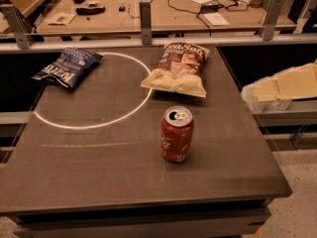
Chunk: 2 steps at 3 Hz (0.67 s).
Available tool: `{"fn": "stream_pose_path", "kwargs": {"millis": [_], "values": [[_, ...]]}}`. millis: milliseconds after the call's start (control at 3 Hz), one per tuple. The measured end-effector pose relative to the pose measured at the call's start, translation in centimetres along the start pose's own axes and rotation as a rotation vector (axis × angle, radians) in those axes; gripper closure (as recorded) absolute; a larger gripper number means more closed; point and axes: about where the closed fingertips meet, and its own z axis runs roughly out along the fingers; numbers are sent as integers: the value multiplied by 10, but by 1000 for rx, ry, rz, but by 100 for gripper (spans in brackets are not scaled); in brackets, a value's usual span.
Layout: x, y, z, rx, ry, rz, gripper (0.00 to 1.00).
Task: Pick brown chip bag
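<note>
Nearest to us stood a red soda can (177, 134), upright on the dark grey table (99, 177), its top opened. At ten o'clock from the can we saw a white circle (89, 127) drawn on the tabletop, with the can just outside it. At twelve o'clock from the can lay the brown chip bag (178, 68), flat and puffy, its dark brown lettered end pointing away from us and its pale end toward the can; it lay at the circle's right rim, apart from the can. The gripper (262, 93) hung off the table's right edge, at three o'clock from the brown chip bag and well apart from it; it was wide open, and it held nothing we could see. Farther left, at ten o'clock from the can, a dark blue chip bag (68, 66) lay at the table's far left corner. Beyond ran a metal rail (198, 41), and behind it a wooden bench (163, 19) carrying cables (198, 1).
</note>
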Motion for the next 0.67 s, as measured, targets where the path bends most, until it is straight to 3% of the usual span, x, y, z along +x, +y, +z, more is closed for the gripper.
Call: {"fn": "stream_pose_path", "kwargs": {"millis": [333,667], "values": [[-1,-1,0,8,-21,71,0],[-2,71,-3,-89,8,32,0]]}}
